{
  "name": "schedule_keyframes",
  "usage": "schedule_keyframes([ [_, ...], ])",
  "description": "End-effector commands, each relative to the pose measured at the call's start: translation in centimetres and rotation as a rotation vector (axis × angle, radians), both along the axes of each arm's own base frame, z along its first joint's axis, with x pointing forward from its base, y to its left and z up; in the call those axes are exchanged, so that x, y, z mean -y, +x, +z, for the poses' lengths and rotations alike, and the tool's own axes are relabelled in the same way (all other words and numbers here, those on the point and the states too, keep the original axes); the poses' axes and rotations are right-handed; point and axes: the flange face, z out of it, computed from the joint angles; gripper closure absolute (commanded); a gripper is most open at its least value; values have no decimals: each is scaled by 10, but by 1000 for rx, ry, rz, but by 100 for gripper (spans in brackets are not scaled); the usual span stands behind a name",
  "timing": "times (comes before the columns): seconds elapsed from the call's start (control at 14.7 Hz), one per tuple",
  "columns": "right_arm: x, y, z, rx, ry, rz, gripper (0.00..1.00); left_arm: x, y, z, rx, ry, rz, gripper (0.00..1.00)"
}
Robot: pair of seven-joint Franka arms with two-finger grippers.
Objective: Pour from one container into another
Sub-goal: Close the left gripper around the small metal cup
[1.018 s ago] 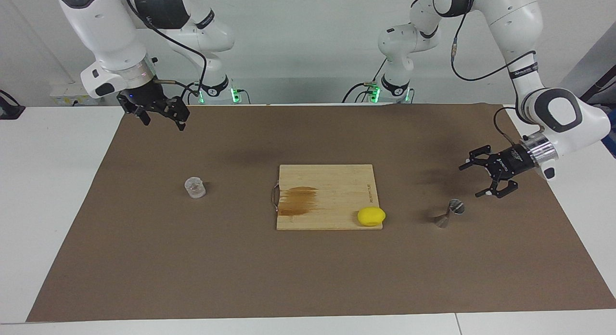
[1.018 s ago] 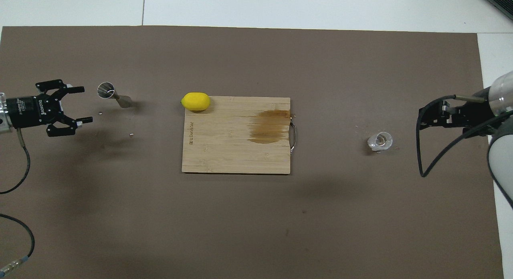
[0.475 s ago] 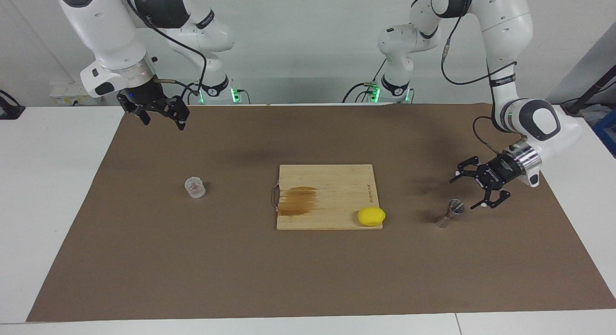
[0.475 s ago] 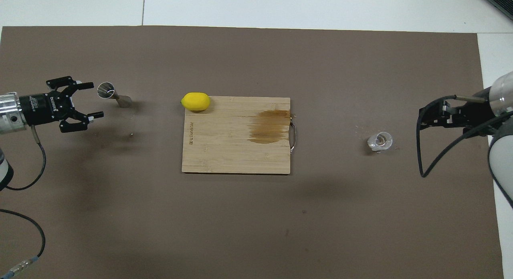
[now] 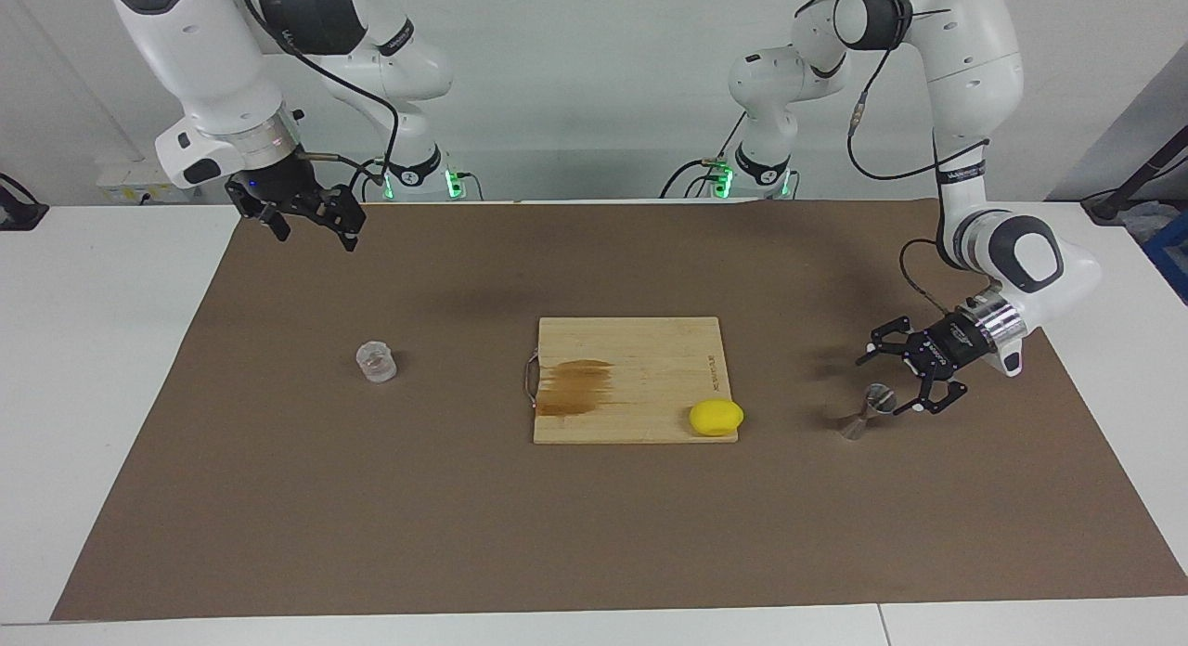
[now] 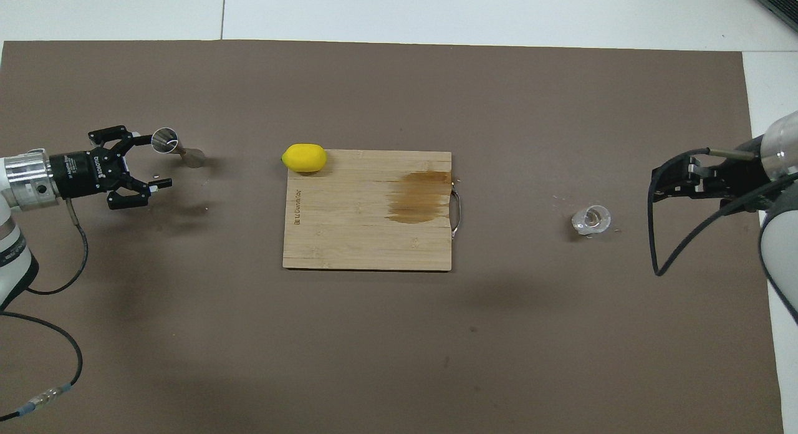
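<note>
Steel jigger (image 5: pixel 868 412) beside the cutting board (image 5: pixel 631 379) wants the left gripper's (image 5: pixel 893 379) wide-spread fingers centred on its waist, while the right gripper (image 5: pixel 311 226), also spread, waits.

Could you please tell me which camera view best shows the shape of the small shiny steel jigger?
The facing view: the small shiny steel jigger appears there from the side, two cones joined at a narrow waist, standing on the brown mat. The overhead view shows mostly its round open mouth and slanted lower cone, with the open left gripper beside it.
</note>
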Motion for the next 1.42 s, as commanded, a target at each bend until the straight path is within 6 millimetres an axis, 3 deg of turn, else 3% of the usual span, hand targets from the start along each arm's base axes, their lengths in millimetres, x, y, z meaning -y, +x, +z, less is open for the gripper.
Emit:
schedule_keyframes([
  [0.0,4,-7,1,-11,24,21,0,4,7,3,33,-36,16,0],
  [0.75,4,-7,2,-11,24,21,0,13,12,7,102,-44,-4,3],
  [0.81,4,-7,2,-11,24,21,0,12,12,7,101,-43,-1,10],
  [0.88,4,-8,2,-13,24,23,0,11,12,7,100,-43,5,30],
  [0.95,4,-8,2,-13,24,23,0,10,11,6,99,-42,8,71],
  [1.02,4,-8,2,-13,24,23,0,9,11,6,97,-46,12,100],
  [1.22,4,-8,2,-13,24,23,0,11,14,10,93,-53,9,100],
  [1.36,4,-8,2,-13,24,24,0,26,20,20,100,-87,-22,100],
])
